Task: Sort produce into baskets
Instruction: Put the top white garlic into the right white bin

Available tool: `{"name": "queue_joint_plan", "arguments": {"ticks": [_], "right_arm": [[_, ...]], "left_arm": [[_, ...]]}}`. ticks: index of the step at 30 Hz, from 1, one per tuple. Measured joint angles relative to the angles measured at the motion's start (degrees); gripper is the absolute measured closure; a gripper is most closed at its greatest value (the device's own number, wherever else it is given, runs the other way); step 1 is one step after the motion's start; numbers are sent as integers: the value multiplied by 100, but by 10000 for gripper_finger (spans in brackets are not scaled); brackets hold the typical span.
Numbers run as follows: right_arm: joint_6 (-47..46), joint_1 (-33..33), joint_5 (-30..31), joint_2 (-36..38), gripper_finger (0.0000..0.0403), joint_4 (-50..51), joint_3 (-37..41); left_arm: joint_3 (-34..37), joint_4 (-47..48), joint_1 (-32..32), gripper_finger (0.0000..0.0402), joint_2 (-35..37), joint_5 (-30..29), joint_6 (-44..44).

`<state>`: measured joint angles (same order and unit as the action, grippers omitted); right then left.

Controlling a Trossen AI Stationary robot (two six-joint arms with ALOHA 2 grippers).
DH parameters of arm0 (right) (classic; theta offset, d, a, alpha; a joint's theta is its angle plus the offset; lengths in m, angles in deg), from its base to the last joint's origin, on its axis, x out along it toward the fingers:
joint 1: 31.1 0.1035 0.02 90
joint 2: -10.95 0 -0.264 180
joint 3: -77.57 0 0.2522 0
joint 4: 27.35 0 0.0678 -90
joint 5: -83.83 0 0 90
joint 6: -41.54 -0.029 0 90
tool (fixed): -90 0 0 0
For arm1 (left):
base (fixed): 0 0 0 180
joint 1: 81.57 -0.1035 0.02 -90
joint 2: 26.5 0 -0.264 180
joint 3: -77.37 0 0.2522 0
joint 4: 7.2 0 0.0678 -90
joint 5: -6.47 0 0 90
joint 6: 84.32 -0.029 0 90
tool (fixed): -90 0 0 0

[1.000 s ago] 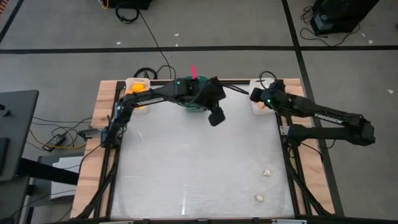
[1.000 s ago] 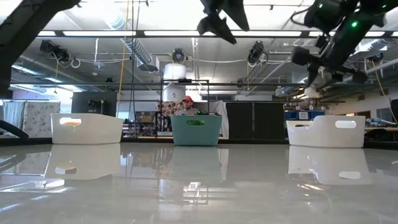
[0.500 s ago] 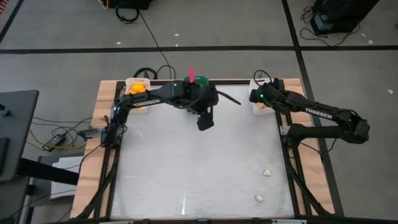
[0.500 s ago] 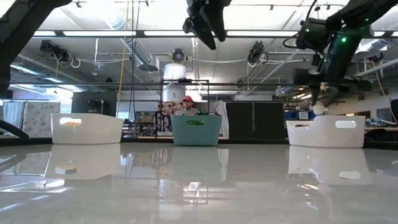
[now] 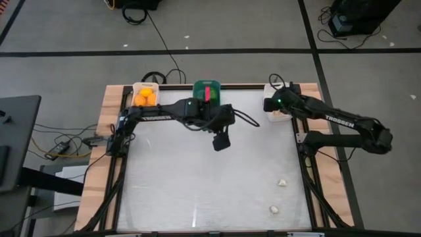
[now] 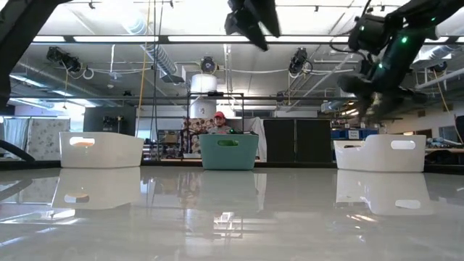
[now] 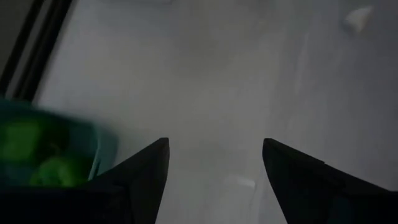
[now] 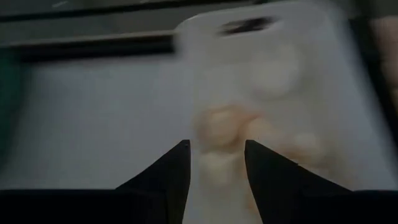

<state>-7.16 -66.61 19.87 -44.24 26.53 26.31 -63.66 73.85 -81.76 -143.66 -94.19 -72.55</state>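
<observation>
Two pale garlic bulbs are left loose on the table: one near my right arm's side, the other closer to the front edge, well apart from all baskets. They look light, lumpy and papery, so I'd judge they roll and crush easily; best taken across the fat middle with a soft squeeze, not by the pointed tip.

White basket at the back right already holds pale bulbs. Teal basket at back centre holds green peppers. White basket at back left holds orange fruits.

My right gripper hangs over the right white basket, fingers parted, nothing between them. My left gripper hangs over bare table just in front of the teal basket, fingers spread, empty, with one loose bulb far off ahead.

Sorting looks nearly done. Either claw likely goes for the loose bulbs next; the right is on their side.

Table is glossy, so a bulb could skid if nudged.
</observation>
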Motion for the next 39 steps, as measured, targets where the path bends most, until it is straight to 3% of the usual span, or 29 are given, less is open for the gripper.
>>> {"name": "queue_joint_plan", "arguments": {"ticks": [4,7,10,17,24,31,36,39], "right_arm": [[957,334,-1286,274,241,-603,0],[1356,677,-1594,558,248,-927,-2],[1614,945,-1881,875,259,-921,-2],[1970,1599,-3432,1261,275,-123,-4],[1975,2951,-3832,1053,282,1331,-4],[861,4661,-3818,1020,266,2293,-2],[-151,5765,-3151,856,247,2100,-2],[-659,6259,-2808,662,230,1945,44]], "left_arm": [[0,-610,123,138,-39,-1,-383],[35,-1055,161,138,-42,0,-391],[119,-1291,165,138,-39,0,-391],[460,-1805,187,137,-55,2,-265],[1593,-2581,218,137,-72,57,533],[2387,-3357,478,137,-66,240,1105],[2492,-3315,603,137,-63,123,1083],[2391,-2488,586,138,2,97,1009]]}}
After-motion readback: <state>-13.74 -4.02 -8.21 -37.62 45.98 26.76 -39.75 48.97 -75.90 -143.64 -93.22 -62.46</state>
